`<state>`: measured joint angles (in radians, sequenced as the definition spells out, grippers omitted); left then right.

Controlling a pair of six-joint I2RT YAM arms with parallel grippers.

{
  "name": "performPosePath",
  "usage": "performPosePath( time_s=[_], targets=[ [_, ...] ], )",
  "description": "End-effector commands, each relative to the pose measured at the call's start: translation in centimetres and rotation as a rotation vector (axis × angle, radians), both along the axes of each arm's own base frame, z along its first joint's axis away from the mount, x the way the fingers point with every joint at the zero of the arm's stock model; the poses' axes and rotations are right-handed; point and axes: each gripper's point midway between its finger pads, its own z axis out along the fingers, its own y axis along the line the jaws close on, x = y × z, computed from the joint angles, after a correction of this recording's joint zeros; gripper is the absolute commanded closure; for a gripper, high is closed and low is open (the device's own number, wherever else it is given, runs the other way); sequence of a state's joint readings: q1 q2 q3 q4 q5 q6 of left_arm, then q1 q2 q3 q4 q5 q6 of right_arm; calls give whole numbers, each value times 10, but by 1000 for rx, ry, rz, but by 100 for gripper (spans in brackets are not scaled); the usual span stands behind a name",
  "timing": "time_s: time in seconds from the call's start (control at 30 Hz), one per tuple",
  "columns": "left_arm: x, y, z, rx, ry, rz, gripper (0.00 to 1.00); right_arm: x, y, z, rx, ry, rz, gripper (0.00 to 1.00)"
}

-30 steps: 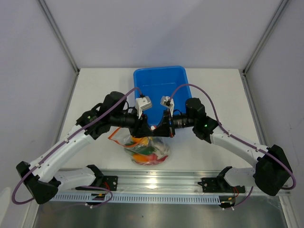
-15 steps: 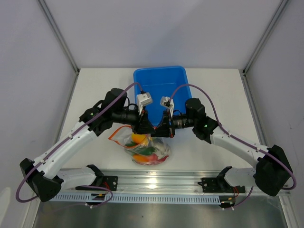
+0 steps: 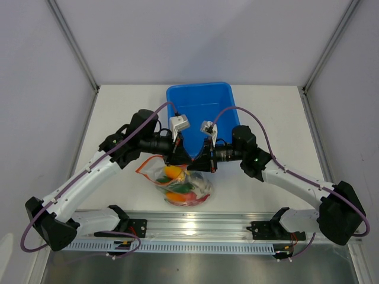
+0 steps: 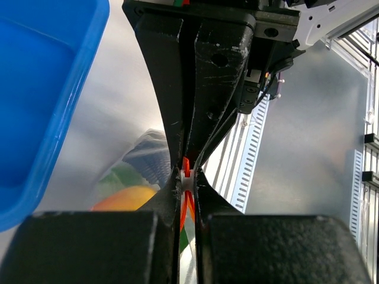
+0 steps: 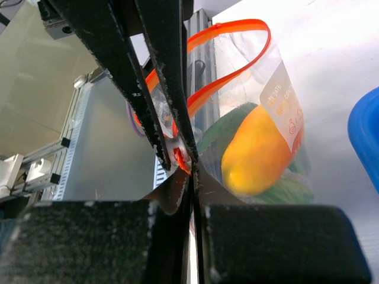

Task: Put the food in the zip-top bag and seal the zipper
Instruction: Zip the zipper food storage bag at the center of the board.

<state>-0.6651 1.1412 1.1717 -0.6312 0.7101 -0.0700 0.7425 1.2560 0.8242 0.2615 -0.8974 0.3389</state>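
Clear crinkly zip-top bag (image 3: pixel 188 190) on white counter (image 3: pixel 118 112), near front edge, between both arms, toy food inside. Left end effector (image 3: pixel 185 161) fingers together, clamped on red-orange zipper strip (image 4: pixel 186 177). Right end effector (image 3: pixel 197 164) tip to tip with it, pinching same strip. Strip past pinch loops apart. Orange-yellow toy pepper (image 5: pixel 257 151) and green toy chili (image 5: pixel 222 127) visible through plastic. Blue plastic tub (image 3: pixel 198 106) just behind end effectors. Arms hide part of bag mouth in top view. Metal rail (image 3: pixel 195 228) along near edge.
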Motion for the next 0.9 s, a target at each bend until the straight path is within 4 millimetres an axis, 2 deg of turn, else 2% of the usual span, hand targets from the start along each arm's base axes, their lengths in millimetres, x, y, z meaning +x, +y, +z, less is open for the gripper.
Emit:
performPosePath(
  time_s=[0.0, 0.33, 0.57, 0.87],
  targets=[
    [0, 3, 1, 11, -10, -1, 99, 6, 2, 36, 124, -79, -52, 100],
    [-4, 14, -16, 51, 1, 37, 99, 11, 6, 37, 155, -8, -127, 100],
    [-6, 30, -33, 119, -1, 93, 99, 12, 5, 36, 161, 21, -153, 100],
    [-12, 41, -30, 125, -12, 126, 99, 13, 2, 27, 157, 42, -166, 100]
  ],
)
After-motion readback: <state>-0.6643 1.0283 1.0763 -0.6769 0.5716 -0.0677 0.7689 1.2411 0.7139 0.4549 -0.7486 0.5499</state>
